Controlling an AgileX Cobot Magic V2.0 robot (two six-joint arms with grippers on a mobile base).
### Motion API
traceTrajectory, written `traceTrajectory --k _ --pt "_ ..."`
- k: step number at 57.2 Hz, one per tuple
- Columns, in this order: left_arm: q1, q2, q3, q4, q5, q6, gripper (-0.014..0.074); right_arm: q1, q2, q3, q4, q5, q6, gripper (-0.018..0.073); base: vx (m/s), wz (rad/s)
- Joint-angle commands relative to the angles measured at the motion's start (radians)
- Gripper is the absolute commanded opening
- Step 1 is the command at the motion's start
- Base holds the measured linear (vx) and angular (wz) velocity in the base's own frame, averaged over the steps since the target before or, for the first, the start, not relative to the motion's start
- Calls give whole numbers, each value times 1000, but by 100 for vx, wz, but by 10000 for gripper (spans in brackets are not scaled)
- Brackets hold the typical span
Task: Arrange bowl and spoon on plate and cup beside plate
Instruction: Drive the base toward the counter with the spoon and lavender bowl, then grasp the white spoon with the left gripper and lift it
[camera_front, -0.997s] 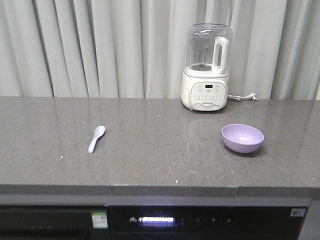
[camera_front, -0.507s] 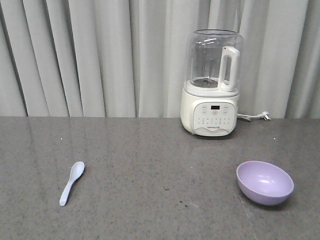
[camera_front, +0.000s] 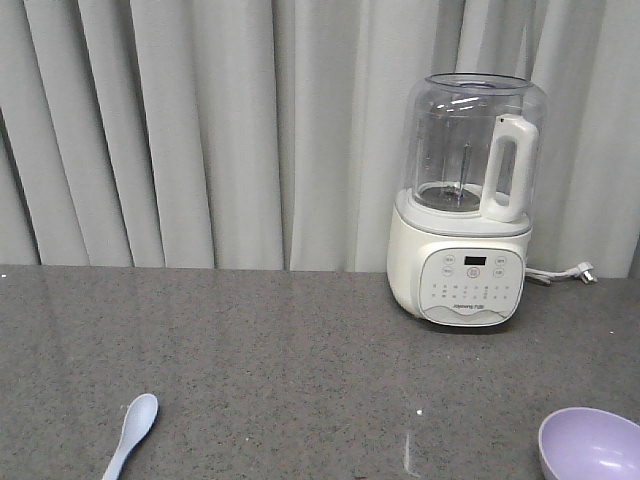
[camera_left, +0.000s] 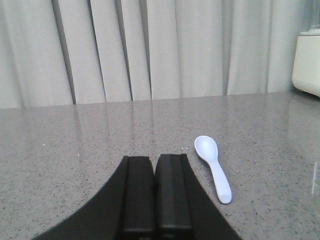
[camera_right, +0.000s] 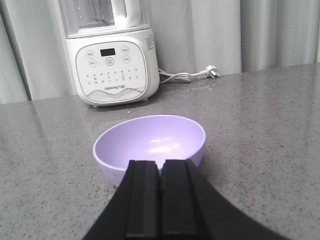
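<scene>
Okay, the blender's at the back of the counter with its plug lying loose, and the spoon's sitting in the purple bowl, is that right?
Not quite. The spoon isn't in the bowl; it lies on the counter, as the left wrist view shows, and the right wrist view shows the bowl empty. The blender at the back and its loose plug are right.

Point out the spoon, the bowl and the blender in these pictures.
spoon (camera_left: 216, 171), left wrist view, on the handle just below the scoop.
bowl (camera_right: 150, 142), right wrist view, on the inner surface.
blender (camera_front: 440, 250), front-facing view, on the white base.
</scene>
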Motion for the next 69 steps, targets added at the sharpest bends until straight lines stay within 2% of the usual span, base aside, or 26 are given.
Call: traceTrajectory --k 1,35,40,46,50,54,56,62,69 --pt "2 -6 -26 -2 -82 0 -6 -5 -3 3 -11 -82 -1 -8 12 0" --pt "2 -6 -26 -2 -82 0 -6 -5 -3 3 -11 -88 -1 -8 4 -1" --pt "2 -6 -42 -1 -178 0 -6 -5 -3 -1 -11 -156 -1 -8 0 0" --pt "2 -6 -69 -34 -373 -34 -6 -5 -3 -34 -11 -323 -8 -8 0 0" --pt "2 -4 -150 -115 -407 -37 -6 -5 -3 -138 -47 -342 -57 -8 0 0" --pt "2 25 -276 -195 -343 -5 -6 -5 22 -288 -57 -279 -95 -8 0 0" --pt "2 60 -356 -223 -302 39 -6 -5 56 -366 -57 -242 -97 -8 0 0" --pt "2 231 -596 -226 -202 134 -6 -5 222 -637 -60 -123 -103 -8 0 0" --pt "2 531 -877 -226 -33 137 -6 -5 440 -836 -60 -53 -137 -8 0 0"
